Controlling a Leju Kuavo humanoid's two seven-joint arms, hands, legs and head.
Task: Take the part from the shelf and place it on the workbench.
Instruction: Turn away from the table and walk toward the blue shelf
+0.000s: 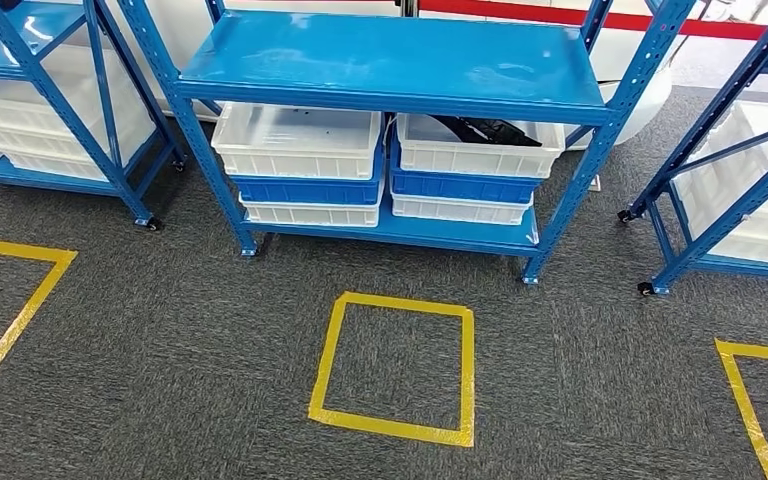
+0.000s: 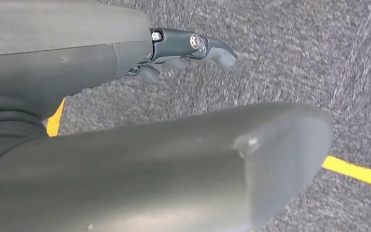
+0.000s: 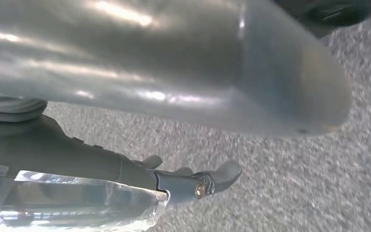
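Two empty, spread hands (image 2: 183, 48) (image 3: 193, 181) hang over speckled carpet; black part (image 1: 485, 130) lies in a white bin (image 1: 480, 150).

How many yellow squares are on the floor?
3: one whole square before the middle shelf, one cut off at left, one cut off at right. More may lie out of view.

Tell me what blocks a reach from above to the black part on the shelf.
The black part lies in the top white bin on the right, under the blue upper shelf board, which overhangs it. Open carpet lies in front.
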